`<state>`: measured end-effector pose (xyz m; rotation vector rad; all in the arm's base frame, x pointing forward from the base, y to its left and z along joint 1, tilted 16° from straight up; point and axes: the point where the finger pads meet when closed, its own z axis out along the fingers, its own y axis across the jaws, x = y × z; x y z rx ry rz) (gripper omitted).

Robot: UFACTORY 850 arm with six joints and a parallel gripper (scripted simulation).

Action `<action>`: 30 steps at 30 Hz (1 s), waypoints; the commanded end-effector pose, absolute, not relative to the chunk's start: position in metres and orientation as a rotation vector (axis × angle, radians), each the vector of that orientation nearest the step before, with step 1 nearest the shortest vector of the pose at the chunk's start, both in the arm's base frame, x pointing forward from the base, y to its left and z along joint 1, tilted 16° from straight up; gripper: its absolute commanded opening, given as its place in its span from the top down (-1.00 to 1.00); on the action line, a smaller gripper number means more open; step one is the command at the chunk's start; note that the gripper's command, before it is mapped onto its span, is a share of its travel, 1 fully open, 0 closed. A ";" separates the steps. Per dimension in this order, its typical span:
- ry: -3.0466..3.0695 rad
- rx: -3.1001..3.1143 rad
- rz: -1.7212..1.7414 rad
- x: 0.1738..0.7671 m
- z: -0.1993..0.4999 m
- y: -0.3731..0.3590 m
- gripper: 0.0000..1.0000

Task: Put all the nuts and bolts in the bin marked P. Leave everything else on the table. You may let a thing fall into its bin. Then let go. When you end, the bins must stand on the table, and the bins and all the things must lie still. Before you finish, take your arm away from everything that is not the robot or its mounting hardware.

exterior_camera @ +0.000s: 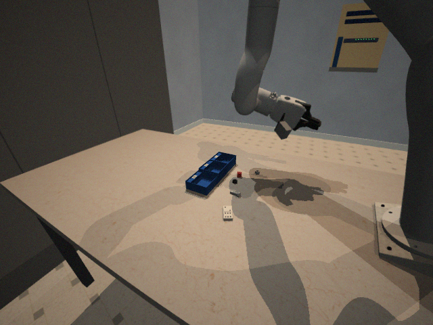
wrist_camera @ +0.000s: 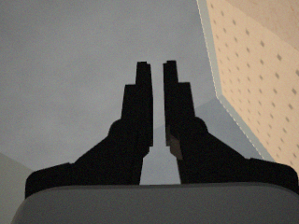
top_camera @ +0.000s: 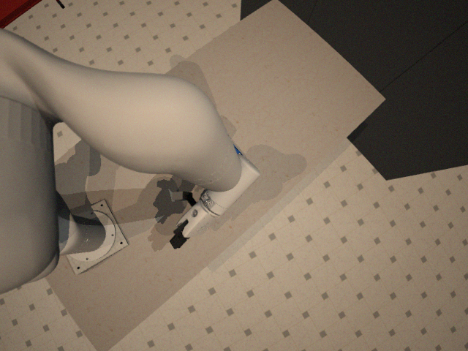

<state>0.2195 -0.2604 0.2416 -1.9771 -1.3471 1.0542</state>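
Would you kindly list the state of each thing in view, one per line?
Gripper: jaws nearly shut on nothing, high above the table.
Bins: upright on the table, look empty.
Bolt: lying on the table.
Black nut: on the table.
Grey nut: on the table.
Red piece: on the table.
White block: lying flat.

A white domino (exterior_camera: pixel 227 212) and a small red block (exterior_camera: pixel 239 174) lie well apart on the beige table (exterior_camera: pixel 105 181), a tan poster (exterior_camera: pixel 358 38) with dark blue bars hangs on the blue-grey wall (exterior_camera: pixel 307 80), and a tiled floor (top_camera: pixel 340 264) surrounds them
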 end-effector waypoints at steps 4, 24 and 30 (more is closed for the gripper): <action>-1.282 -2.273 1.033 0.248 0.239 -0.238 0.85; -0.988 -2.855 0.754 0.312 0.242 -0.184 0.85; -0.863 -2.990 0.622 0.330 0.246 -0.167 0.85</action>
